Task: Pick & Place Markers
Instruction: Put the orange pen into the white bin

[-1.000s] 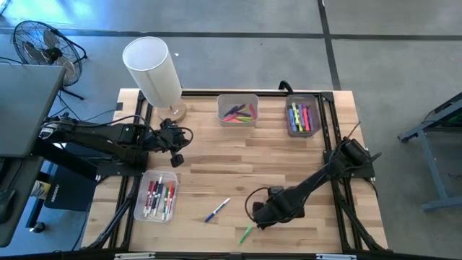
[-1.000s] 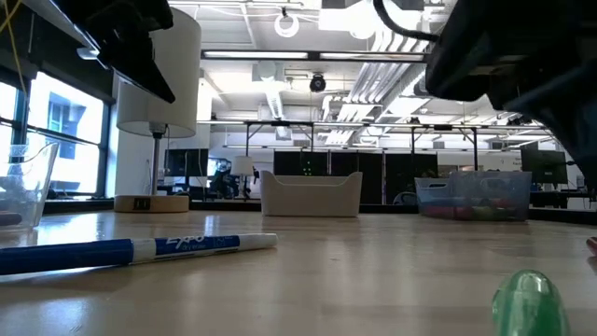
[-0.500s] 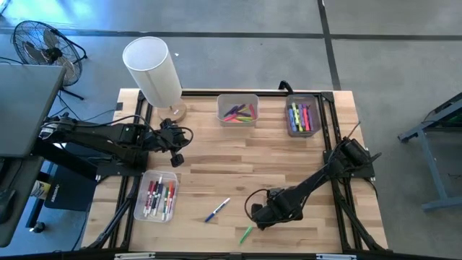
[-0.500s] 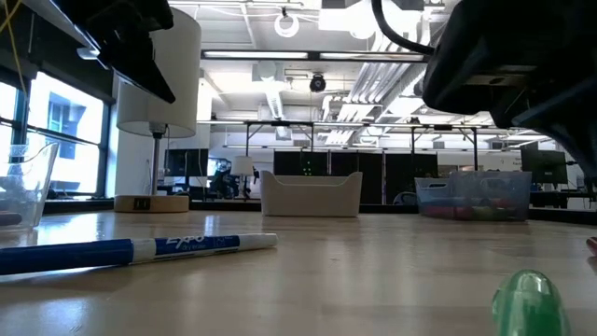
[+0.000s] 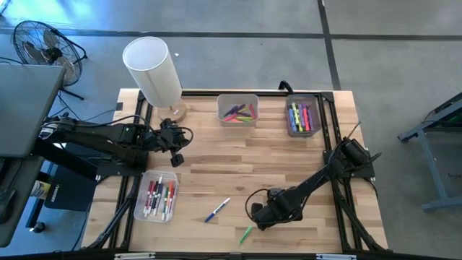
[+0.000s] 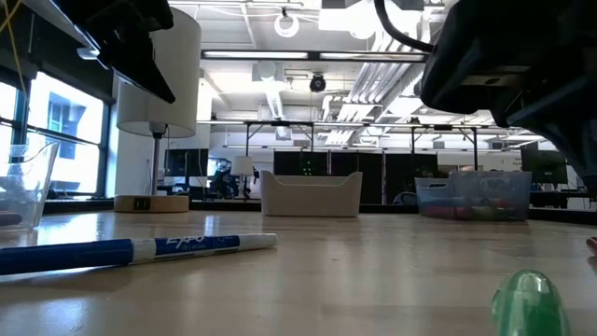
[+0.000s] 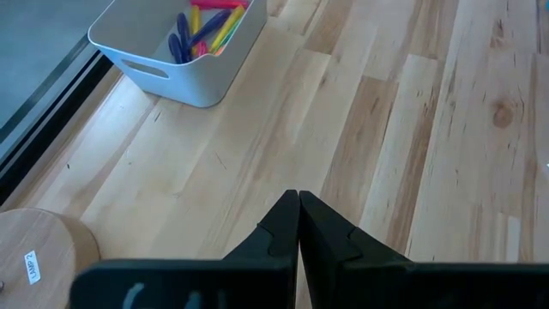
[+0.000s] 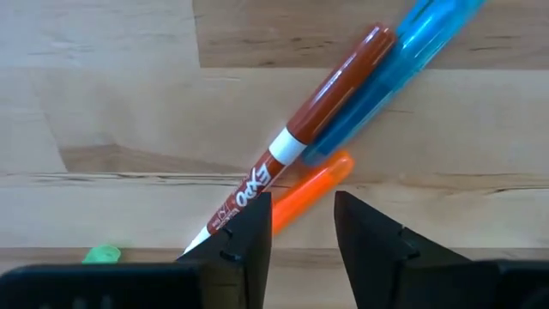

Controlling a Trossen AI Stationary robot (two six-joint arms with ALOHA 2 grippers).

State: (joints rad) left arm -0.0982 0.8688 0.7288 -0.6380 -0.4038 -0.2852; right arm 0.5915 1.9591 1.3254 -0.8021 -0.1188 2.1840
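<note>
On the near part of the worktop, three markers lie bunched under the right end effector: a brown-capped marker with a white barrel, a blue marker touching it along one side, and an orange marker that runs between the spread fingers, which hang just above it without pinching anything. A green marker lies just beside this end effector, toward the front edge, and a blue-and-white marker lies on bare wood farther left. More markers fill three bins: one at the front left, one at the back middle, and one at the back right. The left end effector, its fingers pressed together and holding nothing, waits over the worktop's left side, near the wooden base of a white lamp. A fan stands on the floor beyond the worktop's left corner.
</note>
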